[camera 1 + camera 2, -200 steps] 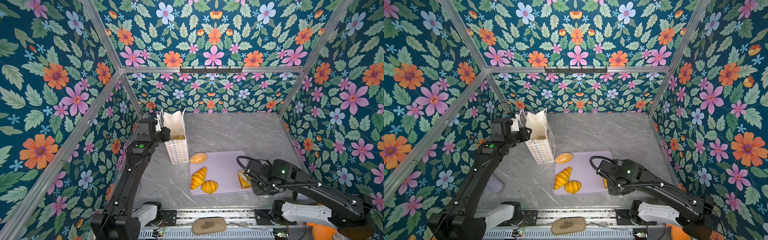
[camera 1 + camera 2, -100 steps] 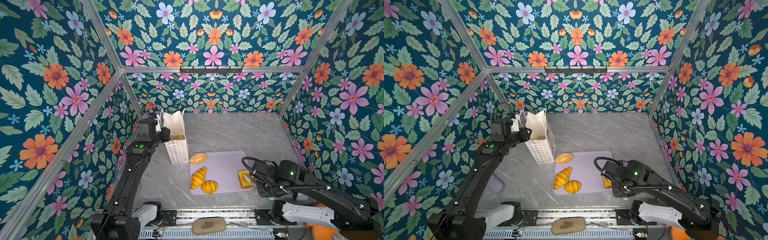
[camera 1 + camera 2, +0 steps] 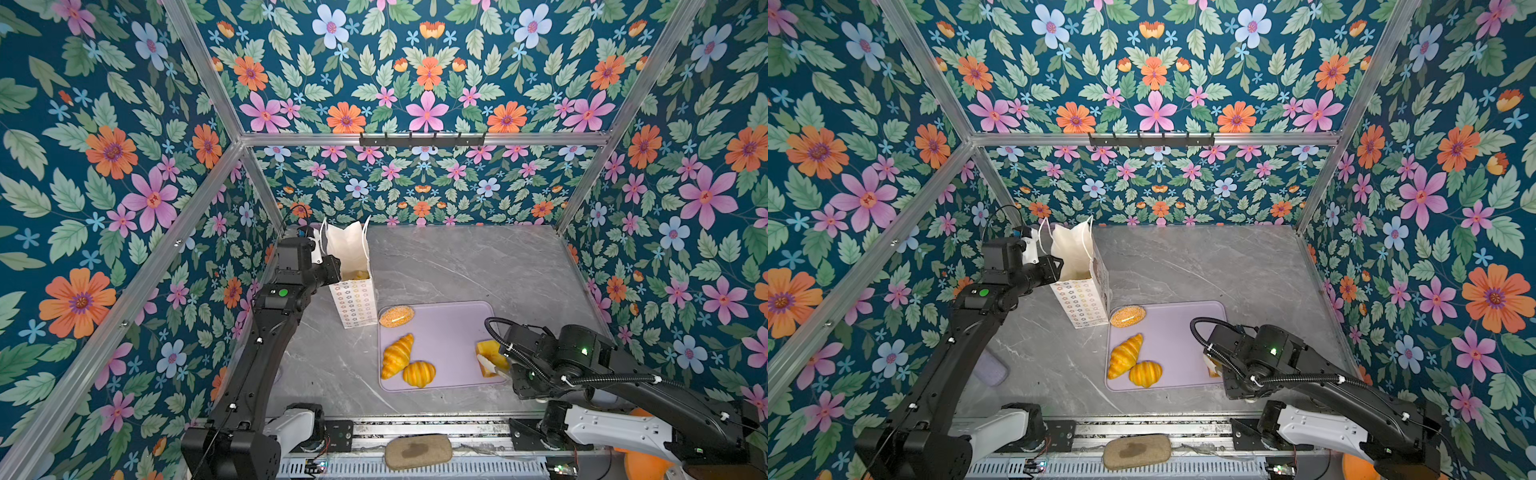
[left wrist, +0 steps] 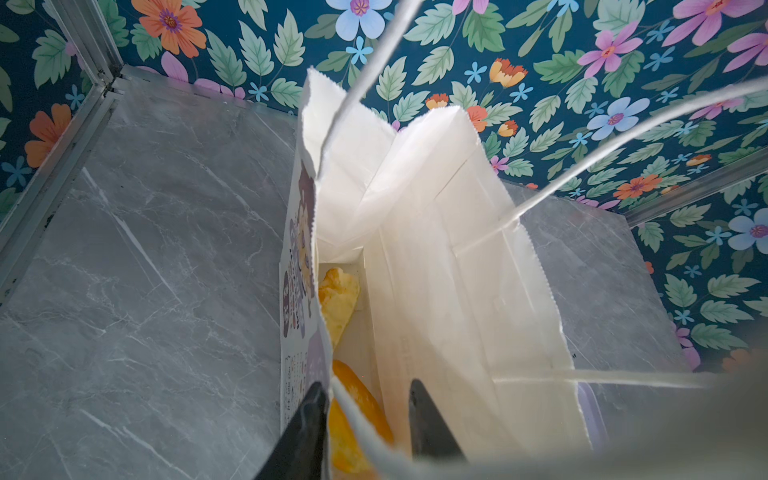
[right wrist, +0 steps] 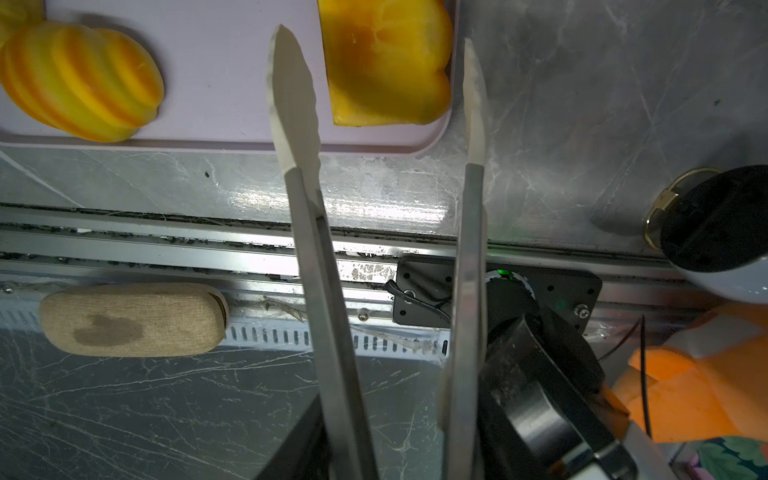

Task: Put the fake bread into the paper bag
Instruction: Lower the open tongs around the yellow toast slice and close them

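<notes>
Right gripper (image 3: 514, 365) grips tongs (image 5: 316, 249). The tong tips sit spread either side of the toast block (image 5: 386, 62) at the tray's (image 3: 449, 324) near-right corner, with gaps showing. Speckled bun (image 3: 396, 316) is at the far-left corner, long croissant (image 3: 397, 355) and stubby croissant (image 3: 419, 373) near-left. Left gripper (image 4: 365, 401) has its jaws apart, straddling the paper bag (image 3: 353, 299) wall near the table's (image 3: 457, 266) left edge. Two bread pieces (image 4: 338, 299) are inside.

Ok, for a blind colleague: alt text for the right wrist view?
Open tongs frame an orange toast block at the corner of a lilac tray, one tip each side. A striped croissant lies nearby; a tan pad rests on the metal rail.
</notes>
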You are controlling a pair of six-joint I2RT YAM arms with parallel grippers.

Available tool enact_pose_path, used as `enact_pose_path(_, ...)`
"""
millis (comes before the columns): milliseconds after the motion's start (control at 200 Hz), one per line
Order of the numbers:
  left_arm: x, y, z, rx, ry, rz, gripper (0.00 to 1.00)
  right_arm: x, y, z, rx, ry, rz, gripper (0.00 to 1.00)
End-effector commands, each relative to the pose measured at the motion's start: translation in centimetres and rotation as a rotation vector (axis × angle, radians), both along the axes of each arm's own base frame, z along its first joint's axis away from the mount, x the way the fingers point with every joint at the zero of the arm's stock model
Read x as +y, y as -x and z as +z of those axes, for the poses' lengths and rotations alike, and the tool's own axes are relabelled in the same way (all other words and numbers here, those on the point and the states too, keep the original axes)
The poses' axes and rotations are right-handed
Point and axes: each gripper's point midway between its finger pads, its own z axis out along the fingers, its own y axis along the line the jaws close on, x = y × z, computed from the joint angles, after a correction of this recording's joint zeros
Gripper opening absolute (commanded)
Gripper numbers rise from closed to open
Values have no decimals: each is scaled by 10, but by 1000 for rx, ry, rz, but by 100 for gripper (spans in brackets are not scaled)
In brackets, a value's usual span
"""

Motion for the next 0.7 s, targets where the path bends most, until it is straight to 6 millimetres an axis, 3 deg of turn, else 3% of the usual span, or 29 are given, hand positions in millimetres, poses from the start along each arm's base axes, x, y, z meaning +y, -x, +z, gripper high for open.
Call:
enact_pose_path(0,1,-2,7,-32,-9,-1,35,0,-1,-2,-6,-1,-4,47)
enact_pose_path(695,0,0,8,-34,-5,-7,35,4,-11,-23,-20,46,-24,46)
